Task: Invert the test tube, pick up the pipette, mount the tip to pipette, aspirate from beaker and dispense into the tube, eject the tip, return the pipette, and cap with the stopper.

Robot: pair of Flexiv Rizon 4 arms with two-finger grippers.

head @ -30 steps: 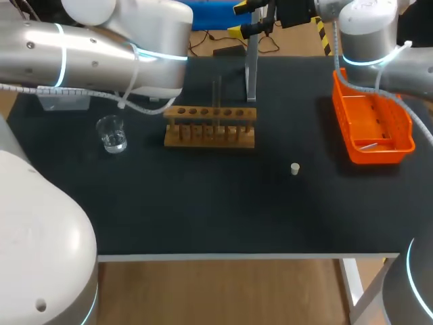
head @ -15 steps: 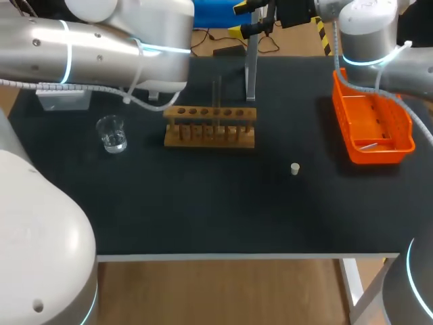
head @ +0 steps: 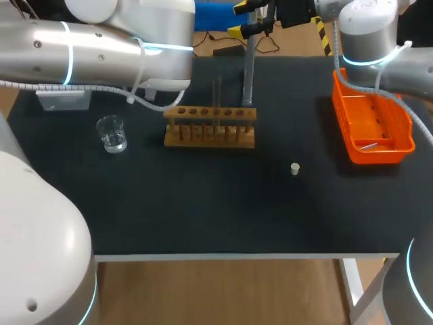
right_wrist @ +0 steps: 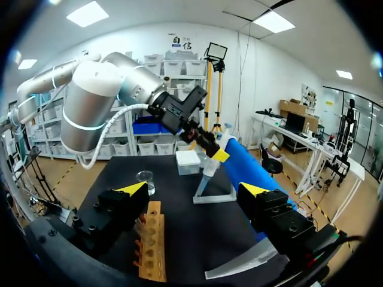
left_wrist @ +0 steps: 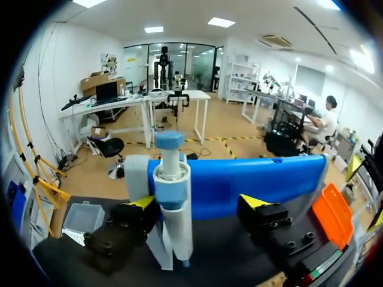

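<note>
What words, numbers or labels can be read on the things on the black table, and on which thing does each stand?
None can be read.
The white and blue pipette, wooden test tube rack, clear glass beaker, orange plastic basket and small white stopper show no legible marks.
Any graduations on the beaker are too small to tell.

Orange basket [head: 379, 154] (far right), wooden rack [head: 210, 135], black table [head: 203, 210]
</note>
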